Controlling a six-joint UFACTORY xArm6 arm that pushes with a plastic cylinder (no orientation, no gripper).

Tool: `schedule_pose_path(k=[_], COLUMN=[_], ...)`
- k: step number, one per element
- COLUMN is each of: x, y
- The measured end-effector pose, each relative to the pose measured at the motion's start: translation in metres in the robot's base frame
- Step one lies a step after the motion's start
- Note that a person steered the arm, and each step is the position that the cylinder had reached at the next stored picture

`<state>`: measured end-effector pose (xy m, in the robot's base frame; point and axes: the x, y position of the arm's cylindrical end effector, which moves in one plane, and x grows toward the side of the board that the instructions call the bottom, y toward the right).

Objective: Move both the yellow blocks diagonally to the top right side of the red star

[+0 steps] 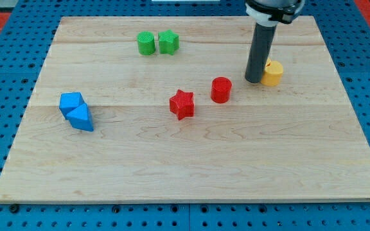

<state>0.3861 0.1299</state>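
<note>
The red star point(182, 104) lies near the board's middle. A red cylinder point(221, 90) stands just to its upper right. A yellow block point(272, 73), partly hidden by the rod, sits further to the upper right. A second yellow block barely shows behind the rod; its shape is hard to make out. My tip point(254, 79) rests on the board touching a yellow block's left side, to the right of the red cylinder.
A green cylinder point(146, 43) and a green star-like block point(168, 42) sit side by side near the view's top. Two blue blocks point(76, 111) touch each other at the view's left. The wooden board point(185, 173) lies on a blue perforated base.
</note>
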Motion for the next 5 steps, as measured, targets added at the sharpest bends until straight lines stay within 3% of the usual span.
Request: schedule_pose_path(k=[1, 2, 3, 5], x=[0.028, 0.011, -0.035, -0.012], y=[0.014, 0.063, 0.047, 0.037])
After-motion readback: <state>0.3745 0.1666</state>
